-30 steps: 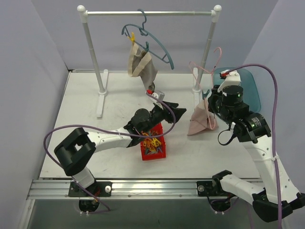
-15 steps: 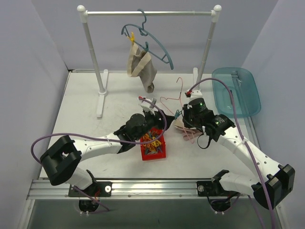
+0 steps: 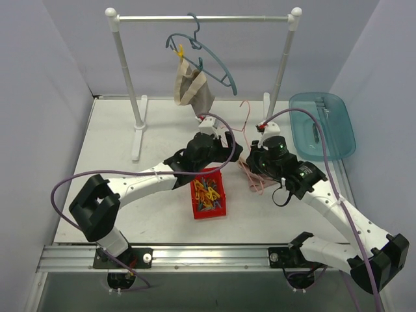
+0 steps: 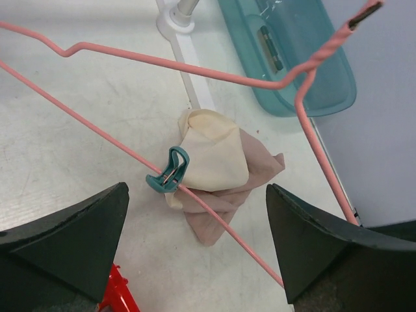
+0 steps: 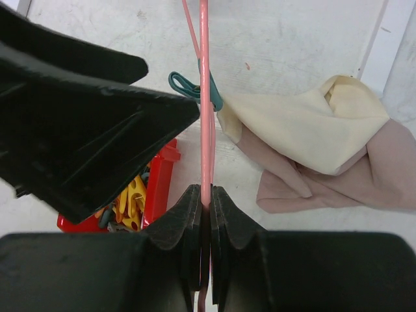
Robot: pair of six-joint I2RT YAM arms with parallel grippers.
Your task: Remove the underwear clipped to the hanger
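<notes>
A pink wire hanger stands near the table's middle, and my right gripper is shut on its sloping shoulder wire. A cream and beige-pink underwear is clipped to the lower wire by a teal clip and rests bunched on the table; it also shows in the right wrist view. My left gripper is open and empty, jaws wide, just short of the clip and hanger wire. In the top view it sits close left of my right gripper.
A teal hanger on the white rack carries another beige underwear held by a yellow clip. A red bin of clips sits below my left gripper. A teal tray lies at the right.
My right gripper carried the pink hanger and underwear from the right to the table's middle and set the cloth down. My left gripper moved down toward the clip.
</notes>
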